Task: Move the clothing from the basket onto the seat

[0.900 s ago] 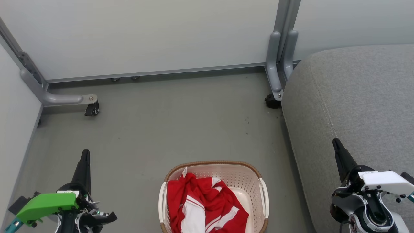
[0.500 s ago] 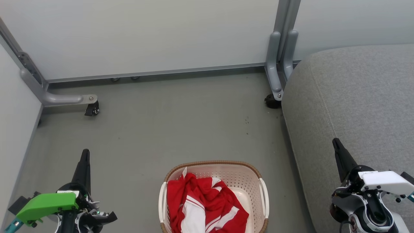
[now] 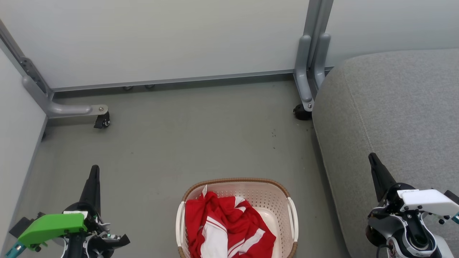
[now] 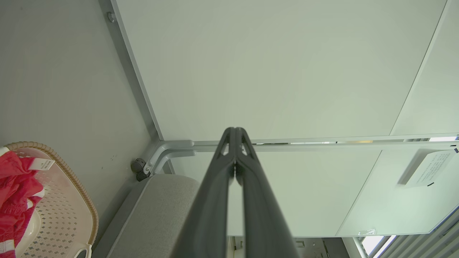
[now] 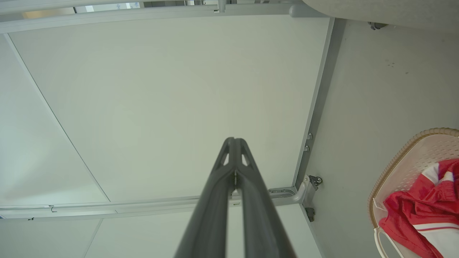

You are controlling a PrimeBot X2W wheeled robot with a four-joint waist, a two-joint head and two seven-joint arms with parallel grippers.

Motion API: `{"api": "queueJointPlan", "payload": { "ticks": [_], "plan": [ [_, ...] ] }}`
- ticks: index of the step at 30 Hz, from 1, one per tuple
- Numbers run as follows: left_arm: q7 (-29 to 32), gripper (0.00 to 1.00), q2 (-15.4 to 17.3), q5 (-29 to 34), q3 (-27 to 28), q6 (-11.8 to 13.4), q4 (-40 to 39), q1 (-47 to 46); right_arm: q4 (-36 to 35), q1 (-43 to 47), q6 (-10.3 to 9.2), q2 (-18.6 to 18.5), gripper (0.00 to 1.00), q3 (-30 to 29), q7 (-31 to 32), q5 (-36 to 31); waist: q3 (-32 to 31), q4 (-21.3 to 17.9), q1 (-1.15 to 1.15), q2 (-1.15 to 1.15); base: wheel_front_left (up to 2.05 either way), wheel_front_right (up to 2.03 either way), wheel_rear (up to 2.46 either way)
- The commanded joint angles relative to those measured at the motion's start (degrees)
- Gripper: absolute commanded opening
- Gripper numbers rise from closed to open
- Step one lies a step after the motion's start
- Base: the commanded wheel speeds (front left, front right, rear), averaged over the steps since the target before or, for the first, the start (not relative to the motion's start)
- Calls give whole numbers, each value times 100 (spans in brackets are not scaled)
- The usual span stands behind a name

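Nothing is being carried yet: the clothing (image 3: 226, 225) is lying bunched in the basket (image 3: 236, 180), which is sitting on the floor (image 3: 200, 136) near the seat (image 3: 394, 107). The left gripper (image 3: 94, 172) and right gripper (image 3: 373, 161) are hovering either side of the basket, fingers pressed together, holding nothing. The first pick-up looks pending; one gripper is going to need to spread its fingers, dip in and pinch a fold of red fabric

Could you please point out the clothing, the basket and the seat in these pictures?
clothing (image 3: 238, 220), head view, red fabric at the heap's middle.
basket (image 3: 236, 180), head view, brown far rim.
seat (image 3: 401, 107), head view, bare grey cushion top.
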Motion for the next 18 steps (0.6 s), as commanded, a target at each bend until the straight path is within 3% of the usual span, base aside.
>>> {"api": "queueJointPlan", "payload": {
  "ticks": [1, 12, 18],
  "plan": [
    [0, 100, 0, 0, 0, 0, 0, 0, 0, 0, 0, 0, 100, 0, 0, 0, 0, 0, 0, 0, 0, 0, 0],
    [-170, 100, -17, 233, -199, 3, 272, 184, 176, 231, -1, 55, 100, 106, -162, -54, 5, 2, 0, 0, 0, 0, 0],
    [-336, 100, -19, 880, -225, 2, 212, 182, 166, 242, -1, 39, 100, 107, -333, -711, 11, 5, 0, 0, 0, 0, 0]
  ]
}}
